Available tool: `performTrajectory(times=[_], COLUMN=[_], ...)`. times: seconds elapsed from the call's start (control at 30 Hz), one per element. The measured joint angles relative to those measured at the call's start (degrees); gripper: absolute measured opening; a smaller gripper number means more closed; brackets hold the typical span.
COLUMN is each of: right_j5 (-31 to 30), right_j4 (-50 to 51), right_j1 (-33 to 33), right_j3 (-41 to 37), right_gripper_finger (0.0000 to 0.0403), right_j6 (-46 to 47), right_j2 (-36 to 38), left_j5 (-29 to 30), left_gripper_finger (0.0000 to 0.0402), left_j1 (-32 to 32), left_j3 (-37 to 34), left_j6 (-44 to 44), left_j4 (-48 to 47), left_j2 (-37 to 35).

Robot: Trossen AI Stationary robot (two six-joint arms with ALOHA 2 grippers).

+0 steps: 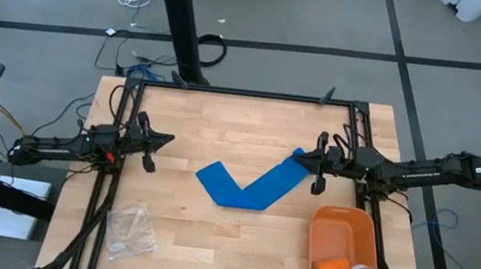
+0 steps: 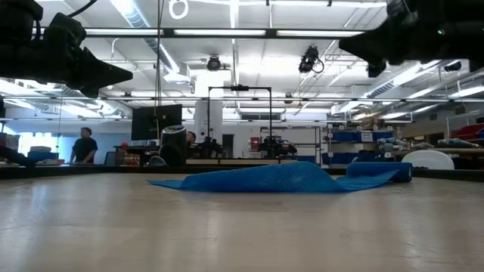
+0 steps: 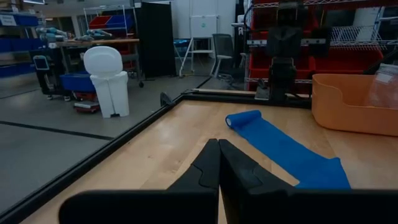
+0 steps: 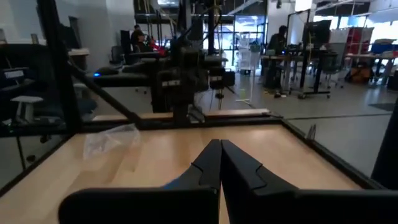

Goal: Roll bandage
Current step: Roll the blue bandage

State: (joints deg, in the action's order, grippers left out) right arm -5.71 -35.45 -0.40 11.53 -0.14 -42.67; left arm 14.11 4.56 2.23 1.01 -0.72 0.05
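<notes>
The blue bandage (image 1: 248,189) lies flat on the wooden table in a V shape. One arm of the V runs toward the right and ends in a small rolled part (image 3: 242,118). My right gripper (image 1: 298,160) is shut and points level; it hangs over that rolled end, well above the table in the low view (image 2: 349,45). A bit of blue (image 4: 177,180) shows under its fingers. My left gripper (image 1: 170,139) is shut and waits level at the table's left, clear of the bandage (image 3: 280,149).
An orange tray (image 1: 325,232) with a few small items in it stands at the near right corner. At the near left lies a clear plastic bag (image 1: 129,231). A black frame (image 1: 246,93) rims the table. Bare wood lies between the bandage and my left gripper.
</notes>
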Motion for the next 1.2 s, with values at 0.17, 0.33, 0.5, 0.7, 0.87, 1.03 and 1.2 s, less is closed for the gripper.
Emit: performTrajectory(times=[0.17,0.33,0.5,0.7,0.87,1.03,1.2], right_j5=[4.25,6.34,6.97,7.49,7.47,7.33,4.73], right_j4=[5.69,11.61,11.55,11.49,11.56,11.81,12.82], right_j1=[-0.23,-0.21,-0.77,-1.85,-2.28,-2.75,-3.23], right_j3=[9.01,18.32,25.22,32.55,38.74,44.09,47.96], right_gripper_finger=[0.0017,0.0046,0.0076,0.0103,0.0112,0.0111,0.0120], right_j6=[2.25,0.22,0.83,5.63,8.39,12.75,16.32], right_j2=[-10.10,-22.91,-34.72,-47.11,-56.88,-65.51,-71.10], left_j5=[0.00,0.00,0.00,0.00,0.00,0.00,0.00], left_gripper_finger=[0.0006,0.0006,0.0006,0.0006,0.0006,0.0006,0.0006], left_j1=[0.00,-0.01,0.00,0.00,-0.02,-0.01,0.00], left_j3=[-0.01,0.01,-0.01,0.00,-0.01,-0.01,-0.01], left_j6=[0.01,0.00,0.01,-0.01,0.00,0.00,-0.01], left_j4=[0.01,0.03,0.01,0.03,0.03,0.05,-0.04], left_j2=[-0.02,-0.01,0.00,0.00,0.00,0.00,0.00])
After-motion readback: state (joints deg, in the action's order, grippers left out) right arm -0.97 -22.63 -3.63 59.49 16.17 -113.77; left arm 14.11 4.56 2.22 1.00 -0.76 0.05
